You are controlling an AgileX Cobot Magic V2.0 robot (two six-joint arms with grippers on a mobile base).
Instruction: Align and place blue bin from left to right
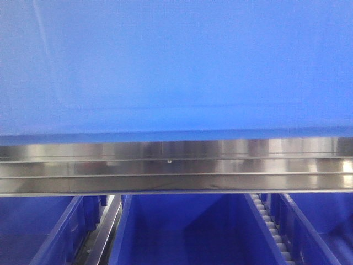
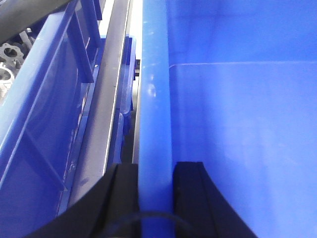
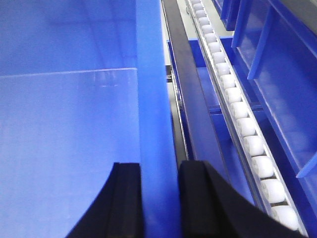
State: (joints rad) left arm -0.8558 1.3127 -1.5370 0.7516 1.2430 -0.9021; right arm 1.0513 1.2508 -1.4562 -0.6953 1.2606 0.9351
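Observation:
The blue bin (image 1: 176, 61) fills the upper half of the front view, its smooth bright-blue wall close to the camera above a steel shelf rail (image 1: 176, 168). In the left wrist view my left gripper (image 2: 155, 171) is shut on the bin's left rim (image 2: 154, 99), one black finger outside, one inside. The right wrist view shows my right gripper (image 3: 159, 171) shut on the bin's right rim (image 3: 151, 89) in the same way. The bin's empty inside (image 2: 247, 139) shows in both wrist views.
Darker blue bins (image 1: 182, 232) sit on the level below the rail. A ribbed blue bin (image 2: 44, 109) and a metal rail (image 2: 106, 99) lie left of the held bin. A white roller track (image 3: 237, 114) and another blue bin (image 3: 292, 74) run along its right.

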